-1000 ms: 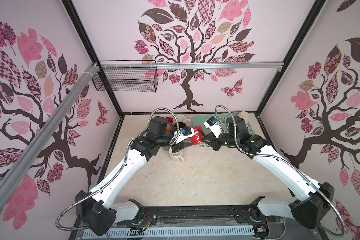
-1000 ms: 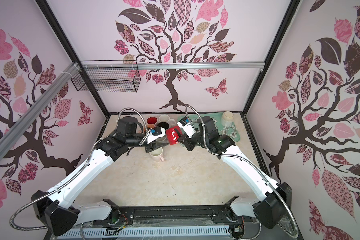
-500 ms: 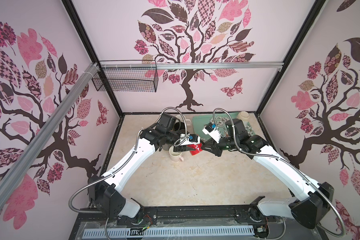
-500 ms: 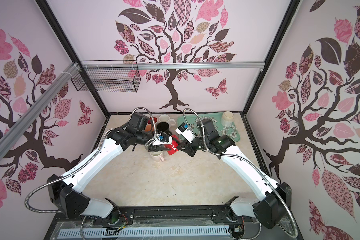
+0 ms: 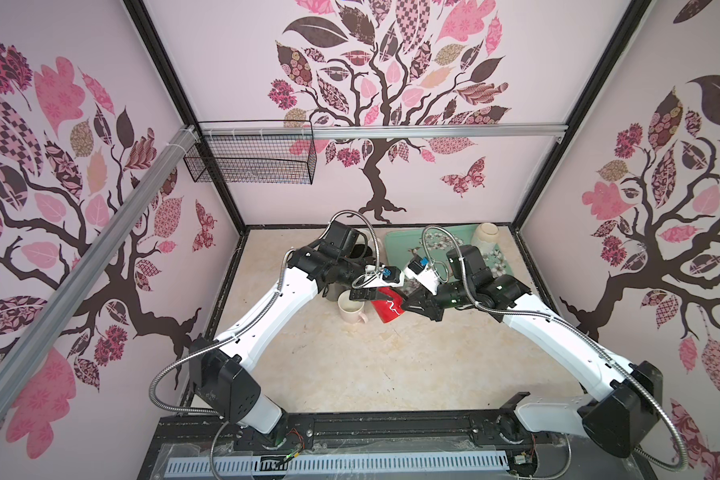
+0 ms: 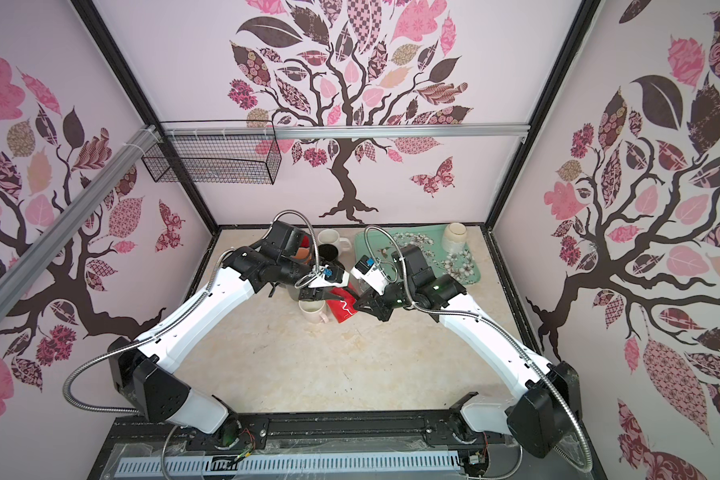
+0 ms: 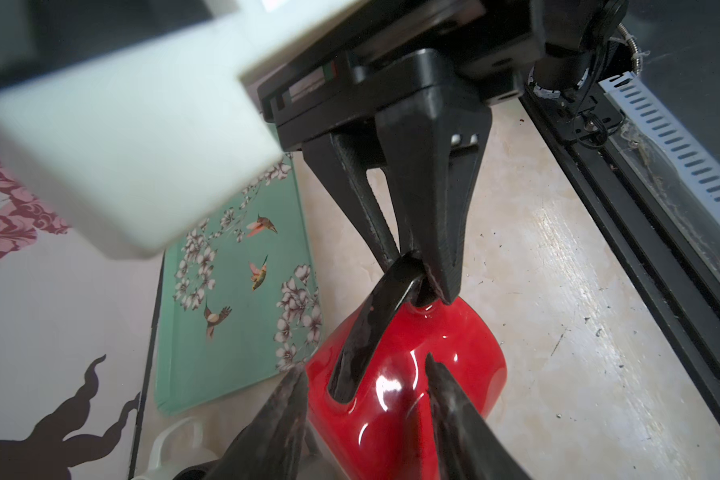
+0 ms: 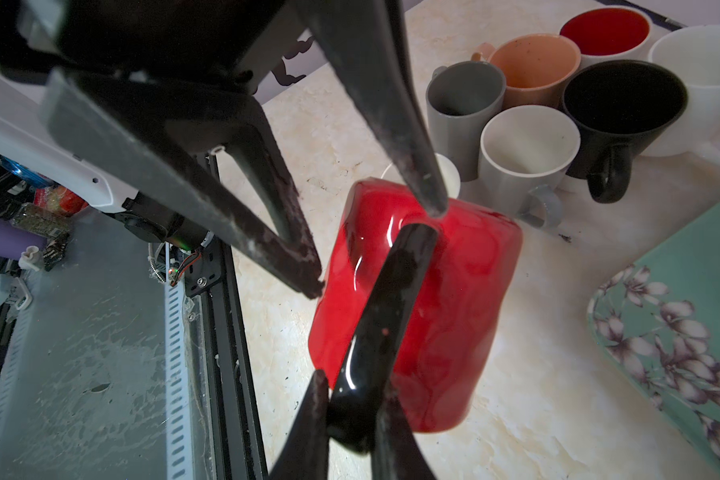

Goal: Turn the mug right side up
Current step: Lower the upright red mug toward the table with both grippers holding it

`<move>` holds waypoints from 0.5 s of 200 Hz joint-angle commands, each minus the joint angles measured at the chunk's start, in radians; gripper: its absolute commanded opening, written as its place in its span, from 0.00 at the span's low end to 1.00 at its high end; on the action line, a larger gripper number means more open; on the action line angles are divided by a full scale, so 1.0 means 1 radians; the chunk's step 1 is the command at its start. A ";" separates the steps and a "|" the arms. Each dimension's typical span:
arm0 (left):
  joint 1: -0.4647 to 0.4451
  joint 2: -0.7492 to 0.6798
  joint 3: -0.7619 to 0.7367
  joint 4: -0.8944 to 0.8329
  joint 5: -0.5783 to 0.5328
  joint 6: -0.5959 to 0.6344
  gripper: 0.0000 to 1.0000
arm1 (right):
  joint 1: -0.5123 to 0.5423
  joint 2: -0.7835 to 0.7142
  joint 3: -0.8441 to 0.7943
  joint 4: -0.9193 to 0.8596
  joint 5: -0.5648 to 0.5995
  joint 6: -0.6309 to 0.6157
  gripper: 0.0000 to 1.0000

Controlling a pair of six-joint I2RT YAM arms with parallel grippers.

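Note:
The red mug (image 5: 388,311) (image 6: 341,311) with a black handle (image 8: 391,299) hangs tilted well above the tabletop, in the middle of both top views. My right gripper (image 8: 352,386) (image 5: 409,304) is shut on the lower end of that handle. It shows in the left wrist view as two black fingers (image 7: 429,232) pinching the handle (image 7: 371,328). My left gripper (image 7: 366,370) (image 6: 329,296) is open, its jaws spread on either side of the mug's red body (image 7: 466,345), with the tips close against it. The mug's mouth faces away from every view.
Several upright mugs crowd just behind: grey (image 8: 462,95), peach (image 8: 533,66), black (image 8: 624,104), white (image 8: 703,75) and light grey (image 8: 524,149). A cream mug (image 5: 351,311) stands right beside the red one. A green floral tray (image 5: 400,245) with an overturned cream cup (image 5: 486,235) lies back right.
Both grippers and the red mug have come forward and down toward the table. The left jaws have spread a little wider round the mug.

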 commanded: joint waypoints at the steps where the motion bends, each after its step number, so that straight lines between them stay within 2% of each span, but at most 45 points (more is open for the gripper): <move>1: -0.027 0.042 0.068 -0.069 0.027 0.032 0.51 | 0.001 -0.013 0.029 0.079 -0.069 -0.038 0.00; 24: -0.055 0.083 0.092 -0.109 0.025 0.041 0.51 | 0.000 -0.019 0.023 0.080 -0.079 -0.046 0.00; 43: -0.065 0.108 0.115 -0.135 0.028 0.042 0.45 | 0.001 -0.020 0.015 0.084 -0.083 -0.053 0.00; 51: -0.068 0.117 0.122 -0.143 0.027 0.042 0.40 | 0.001 -0.022 0.011 0.087 -0.082 -0.055 0.00; 95: -0.071 0.119 0.125 -0.153 0.013 0.045 0.00 | 0.001 -0.036 -0.003 0.113 -0.069 -0.059 0.00; 100: -0.072 0.117 0.123 -0.151 0.013 0.044 0.00 | 0.001 -0.037 -0.005 0.115 -0.069 -0.061 0.00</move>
